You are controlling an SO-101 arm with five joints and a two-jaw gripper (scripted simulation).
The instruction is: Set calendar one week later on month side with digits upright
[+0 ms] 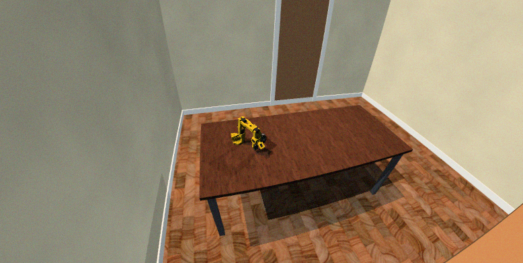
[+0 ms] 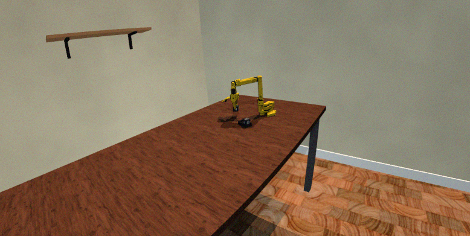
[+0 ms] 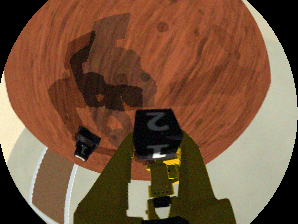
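Observation:
My gripper (image 1: 257, 146) (image 2: 235, 107) (image 3: 157, 139) is shut on a black cube (image 2: 235, 109) (image 3: 157, 126) and holds it above the table. In the wrist view the cube shows a grey 2 on one face and a 1 on the face below it. The small black calendar (image 1: 263, 137) (image 2: 244, 122) (image 3: 87, 142) sits on the table, apart from the gripper. It is lower left in the wrist view, where a face with a 1 shows. Its month text and the exact seat of the cube in it are too small to read.
The yellow arm's base (image 1: 236, 138) (image 2: 267, 109) stands on the brown table (image 1: 310, 144) (image 2: 164, 168), near its back left in the top view. A wall shelf (image 2: 98, 34) hangs beyond the table. Dark arm shadows lie on the table.

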